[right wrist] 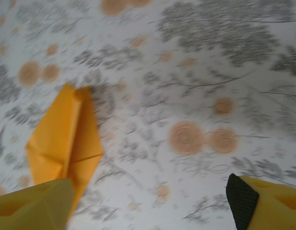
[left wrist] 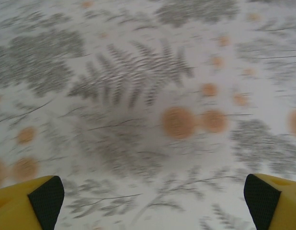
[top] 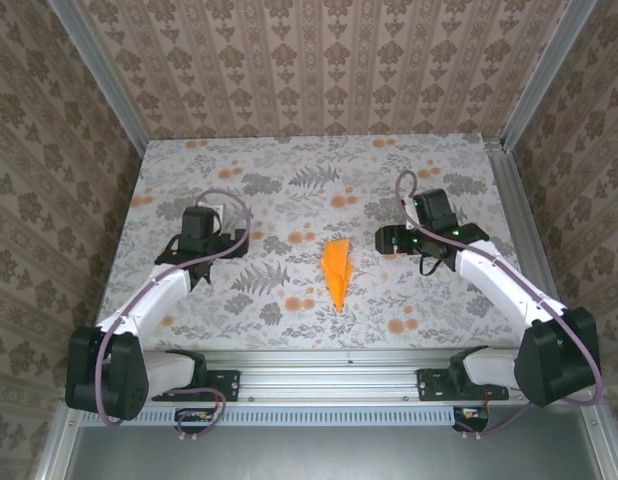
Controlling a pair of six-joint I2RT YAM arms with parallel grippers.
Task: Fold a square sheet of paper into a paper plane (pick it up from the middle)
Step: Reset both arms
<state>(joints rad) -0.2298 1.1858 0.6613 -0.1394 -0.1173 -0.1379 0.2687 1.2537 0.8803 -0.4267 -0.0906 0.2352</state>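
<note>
Orange paper plane [top: 338, 272] found folded, lying free at centre of surface [top: 289, 200]. Noted left pincer [left wrist: 153, 199] wide, empty, well apart; right pincer [right wrist: 149, 201] wide, empty, near plane. Judged complete; nothing outstanding.

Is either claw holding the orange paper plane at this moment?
No, the paper plane lies on the table, apart from the left claw and right claw.
</note>
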